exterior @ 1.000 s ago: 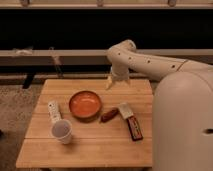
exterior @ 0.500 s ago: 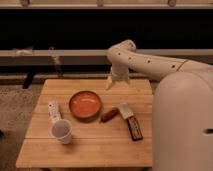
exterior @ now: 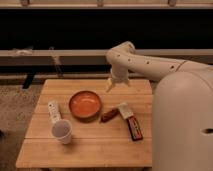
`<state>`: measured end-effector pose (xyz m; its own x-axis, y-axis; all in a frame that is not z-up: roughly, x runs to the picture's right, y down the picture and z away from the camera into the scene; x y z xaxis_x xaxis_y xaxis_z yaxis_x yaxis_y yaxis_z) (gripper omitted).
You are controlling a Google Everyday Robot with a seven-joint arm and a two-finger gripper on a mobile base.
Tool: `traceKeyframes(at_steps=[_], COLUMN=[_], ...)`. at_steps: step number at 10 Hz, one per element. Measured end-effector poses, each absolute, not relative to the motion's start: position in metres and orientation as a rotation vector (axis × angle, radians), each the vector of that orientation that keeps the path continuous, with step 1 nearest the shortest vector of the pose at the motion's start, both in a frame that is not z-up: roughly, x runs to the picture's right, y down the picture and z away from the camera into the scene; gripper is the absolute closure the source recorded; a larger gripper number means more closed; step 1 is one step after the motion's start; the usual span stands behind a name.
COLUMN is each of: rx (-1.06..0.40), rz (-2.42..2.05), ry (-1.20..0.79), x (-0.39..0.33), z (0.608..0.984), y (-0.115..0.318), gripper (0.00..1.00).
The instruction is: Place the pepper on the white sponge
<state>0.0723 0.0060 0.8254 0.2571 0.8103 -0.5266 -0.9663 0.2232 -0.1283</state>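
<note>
Above the far part of the table (exterior: pixel 85 147), at twelve o'clock from the pepper (exterior: pixel 110 115), the end effector (exterior: pixel 111 84) is hanging on its pale arm, pointing downward and well apart from both task things. It is open, and it is carrying nothing, since the pepper is lying on the table. The pepper is resting at four o'clock from the orange bowl (exterior: pixel 85 104) and at eight o'clock from the white sponge (exterior: pixel 124 110), just beside the sponge; whether the two are touching cannot be told. The step in hand is judged to be the approach and pick. To do it well, the end effector should be coming down over the pepper's middle and closing across its narrow width, not along its length, while keeping off the bowl's rim and off the sponge, which a careless descent could be nudging away. After the lift, only a short carry toward two o'clock is needed, with a low release so that the rounded body is not rolling off the small block. The pepper is showing as a small, elongated, glossy reddish-brown body, lying slantwise with one end toward the sponge. The sponge is showing as a small, plain white block, with a dark red-and-black bar (exterior: pixel 134 128) lying at its five o'clock.
</note>
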Motion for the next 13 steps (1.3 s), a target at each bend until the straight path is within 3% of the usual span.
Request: traceKeyframes(at_steps=[7, 10, 13], rx=[-0.5, -0.535, -0.591], rz=[1.309, 1.337, 1.348], ry=[0.521, 0.551, 0.564], x=[0.047, 0.023, 0.007], z=[0.803, 0.81, 0.841], y=[0.122, 0.14, 0.135], gripper=[0.2, 0.2, 0.2])
